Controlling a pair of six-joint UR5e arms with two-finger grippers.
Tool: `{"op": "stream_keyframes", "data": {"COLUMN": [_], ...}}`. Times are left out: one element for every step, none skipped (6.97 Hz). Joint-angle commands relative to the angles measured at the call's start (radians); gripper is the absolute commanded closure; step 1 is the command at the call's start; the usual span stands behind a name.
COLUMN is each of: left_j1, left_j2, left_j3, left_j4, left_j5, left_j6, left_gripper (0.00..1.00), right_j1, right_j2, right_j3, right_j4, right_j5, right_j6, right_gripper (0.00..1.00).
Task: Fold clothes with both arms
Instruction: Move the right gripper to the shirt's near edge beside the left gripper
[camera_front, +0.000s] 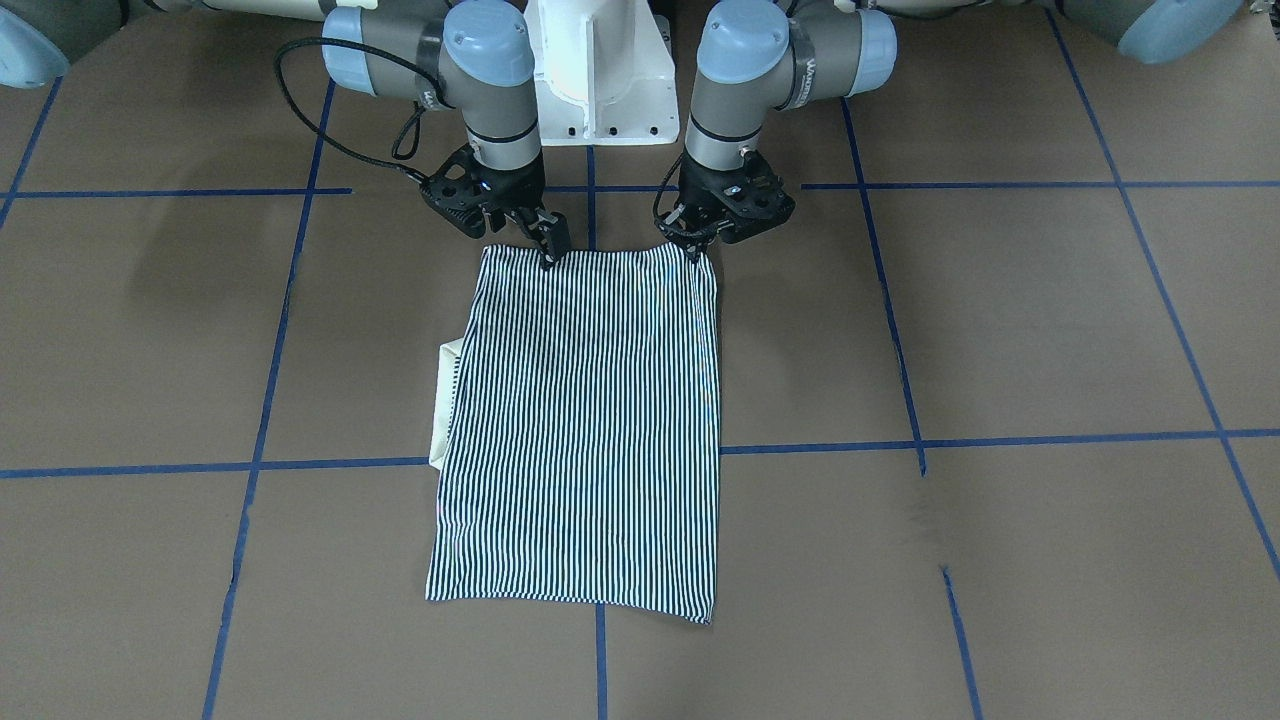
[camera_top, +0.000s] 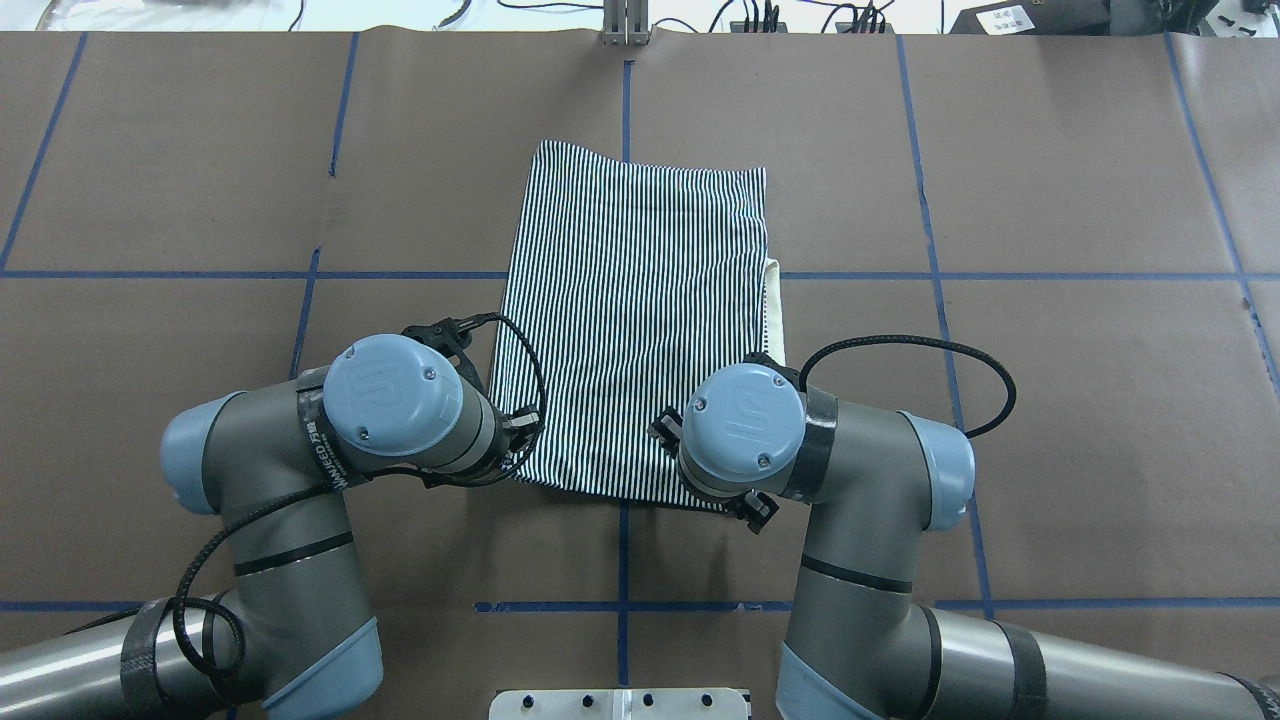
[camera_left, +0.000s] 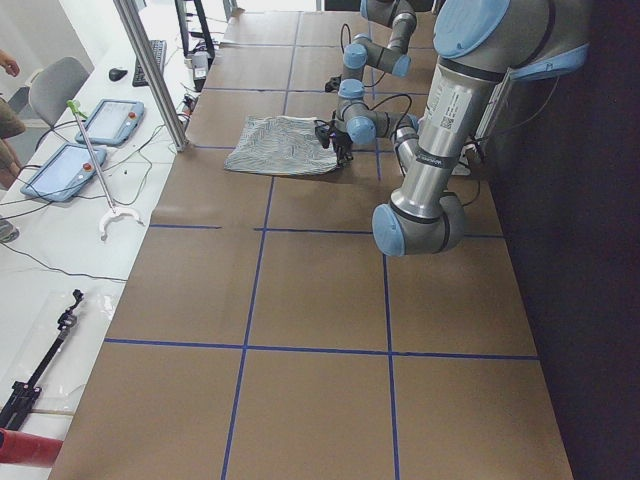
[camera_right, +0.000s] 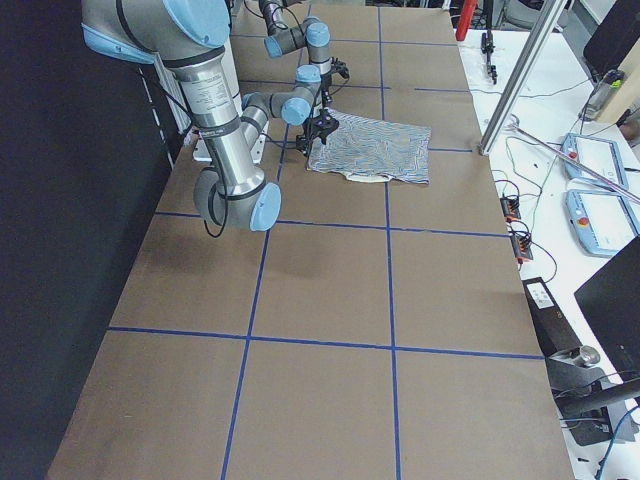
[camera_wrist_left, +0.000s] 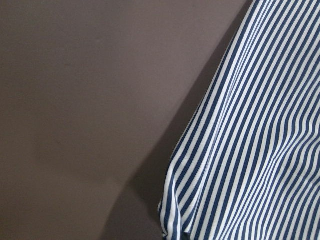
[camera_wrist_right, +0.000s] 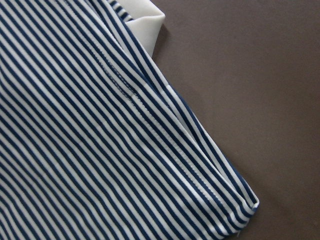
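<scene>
Brown paper marked with blue tape lines (camera_front: 820, 447) covers the tabletop (camera_front: 1000, 320). On it lies a navy-and-white striped polo shirt (camera_front: 590, 420), well in from both ends of the tabletop and roughly midway between the robot-side edge and the opposite edge.

The shirt is a long, fairly neat rectangle whose long sides run away from the robot. No sleeves show, so they appear to be tucked under. A flap of the cream collar (camera_front: 447, 400) pokes out along the long side on the robot's right.

Both arms reach down to the short end of the shirt nearest the robot. The right tool (camera_front: 549, 250) is open over that hem a little in from its corner. The left tool (camera_front: 697, 243) appears pinched on the other corner. In the left wrist view the cloth rises slightly off the paper and casts a shadow.

The lengthwise folds look finished. What seems left is to carry this held end over to the far end to halve the shirt, then let go. The protruding collar may need tidying.
</scene>
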Motion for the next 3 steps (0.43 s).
{"op": "stream_keyframes", "data": {"left_j1": [0.000, 0.000, 0.000], "left_j2": [0.001, -0.001, -0.001], "left_j3": [0.001, 0.000, -0.002], "left_j4": [0.000, 0.000, 0.001], "left_j5": [0.000, 0.000, 0.000], "left_j6": [0.001, 0.001, 0.001], "left_gripper": [1.00, 1.00, 1.00], "right_j1": [-0.004, -0.002, -0.004], "right_j2": [0.004, 0.016, 0.032], "right_j3": [-0.021, -0.044, -0.072], "right_j4": [0.016, 0.042, 0.059], "right_j5": [-0.009, -0.009, -0.008], "right_j6": [0.052, 0.086, 0.110], "right_gripper": [0.00, 0.00, 0.00]}}
